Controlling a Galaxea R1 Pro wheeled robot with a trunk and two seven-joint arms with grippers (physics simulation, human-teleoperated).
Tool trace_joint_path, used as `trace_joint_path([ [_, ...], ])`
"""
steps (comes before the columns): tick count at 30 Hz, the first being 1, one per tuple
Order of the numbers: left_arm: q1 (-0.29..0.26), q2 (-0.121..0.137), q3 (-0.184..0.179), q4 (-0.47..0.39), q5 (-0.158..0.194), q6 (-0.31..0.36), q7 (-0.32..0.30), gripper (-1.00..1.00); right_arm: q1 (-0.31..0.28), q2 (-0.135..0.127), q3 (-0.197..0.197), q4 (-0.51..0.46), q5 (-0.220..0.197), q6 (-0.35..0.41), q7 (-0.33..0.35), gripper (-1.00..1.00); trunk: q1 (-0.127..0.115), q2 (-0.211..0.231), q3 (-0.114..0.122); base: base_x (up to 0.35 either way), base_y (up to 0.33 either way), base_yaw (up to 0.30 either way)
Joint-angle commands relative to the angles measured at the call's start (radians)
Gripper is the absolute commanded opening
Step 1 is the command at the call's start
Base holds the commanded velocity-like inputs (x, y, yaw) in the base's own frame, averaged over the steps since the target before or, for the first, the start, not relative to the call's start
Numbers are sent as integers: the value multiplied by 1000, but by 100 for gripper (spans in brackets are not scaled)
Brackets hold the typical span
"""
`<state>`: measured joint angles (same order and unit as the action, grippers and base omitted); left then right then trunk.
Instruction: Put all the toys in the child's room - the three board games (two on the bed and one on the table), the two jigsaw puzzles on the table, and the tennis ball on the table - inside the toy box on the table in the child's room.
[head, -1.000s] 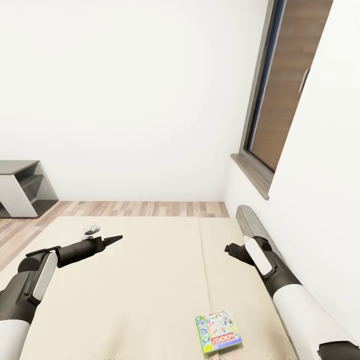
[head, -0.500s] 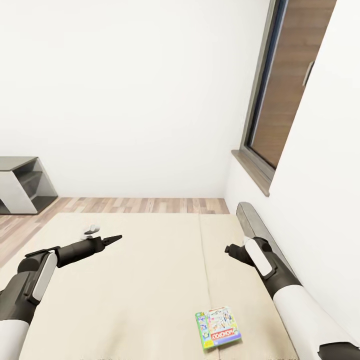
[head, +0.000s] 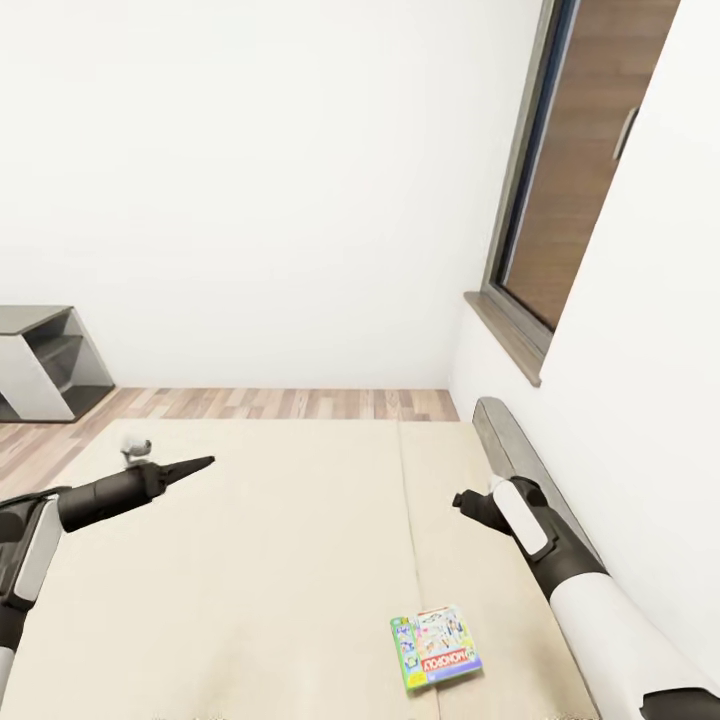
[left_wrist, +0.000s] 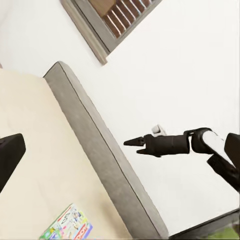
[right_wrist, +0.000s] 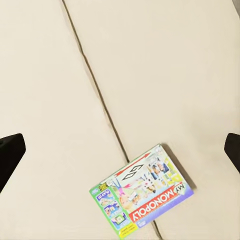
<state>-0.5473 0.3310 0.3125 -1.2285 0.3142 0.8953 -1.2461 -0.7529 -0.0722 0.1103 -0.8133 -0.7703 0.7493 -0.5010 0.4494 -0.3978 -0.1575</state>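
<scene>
A white-and-green "My Monopoly" board game (head: 435, 649) lies flat on the bed (head: 280, 560), close to the sheet's near edge and toward the headboard side, straddling the seam that runs down the beige sheet. It sits slightly askew to that seam, and nothing rests on it or leans against it; the sheet around it is bare.

The right gripper (head: 462, 500) hangs above the bed, just beside the dark grey headboard (head: 510, 455), with the game nearer the robot and lower than it. In the right wrist view the game (right_wrist: 142, 194) lies between two dark fingertips (right_wrist: 10, 152) set far apart at the frame's sides, so the jaws are spread wide and hold nothing. In the left wrist view, too, this gripper (left_wrist: 131, 143) shows two separate fingers with a gap between them.

The left gripper (head: 203, 463) hovers over the far-left part of the sheet, well apart from the game; its fingers taper to one point in the head view, and I cannot tell how wide they stand.

Beyond the bed's far edge lie wood-plank floor (head: 280, 403) and a white wall (head: 250, 190). A grey shelf unit (head: 45, 363) stands at the far left, and a dark-framed window (head: 575, 180) sits above the headboard.
</scene>
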Motion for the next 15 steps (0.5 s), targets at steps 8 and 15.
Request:
trace_joint_path([
  [8,1,0,9,-3,-3,32,-201,100,-3,-10,6,-1,-6,6,-14,100,1,-2,-15,0,0,0],
  [15,1,-1,8,-2,-4,34,-208,100,-4,-19,10,-24,-6,9,-14,100,1,-2,-27,0,0,0],
])
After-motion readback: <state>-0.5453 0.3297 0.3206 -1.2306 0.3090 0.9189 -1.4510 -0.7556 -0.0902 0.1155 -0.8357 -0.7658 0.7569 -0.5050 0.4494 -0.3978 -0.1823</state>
